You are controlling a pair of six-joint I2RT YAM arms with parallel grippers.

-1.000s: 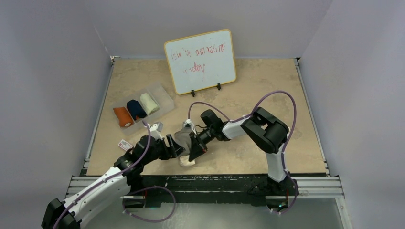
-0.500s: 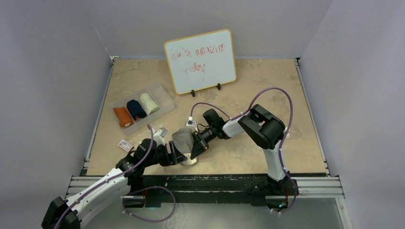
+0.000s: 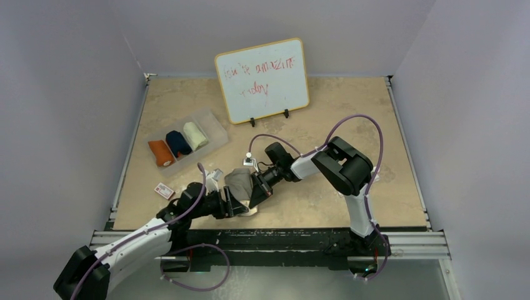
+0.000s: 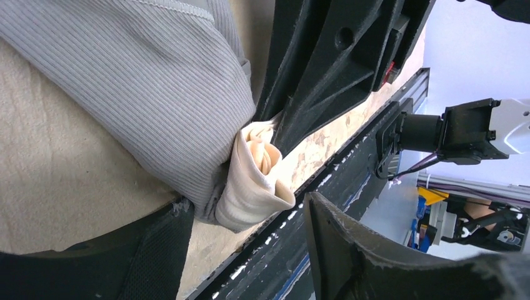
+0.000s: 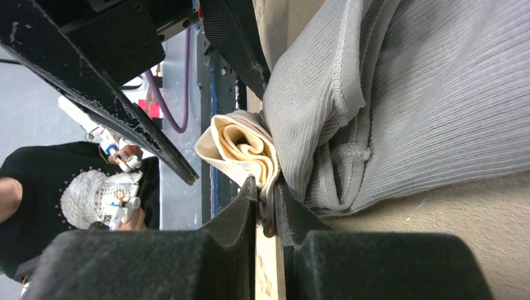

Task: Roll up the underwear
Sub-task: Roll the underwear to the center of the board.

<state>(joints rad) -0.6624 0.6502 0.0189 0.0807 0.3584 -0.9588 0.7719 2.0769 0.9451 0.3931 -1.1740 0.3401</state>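
Right gripper (image 5: 265, 187) is nipped almost closed on the beige waistband (image 5: 244, 147) of the grey underwear (image 3: 240, 181), which sits half-rolled near the table's front edge, between the two arms. Left gripper (image 4: 250, 219) stands wide apart, one finger either side of the roll's end, clamping nothing. Back left, a tray (image 3: 212, 125) holds orange (image 3: 161, 152), navy (image 3: 178, 143) and cream (image 3: 195, 135) rolls. The whiteboard (image 3: 262, 80) carries a red scrawl, maybe ending in "today". The card's (image 3: 164, 190) print is too small to read.
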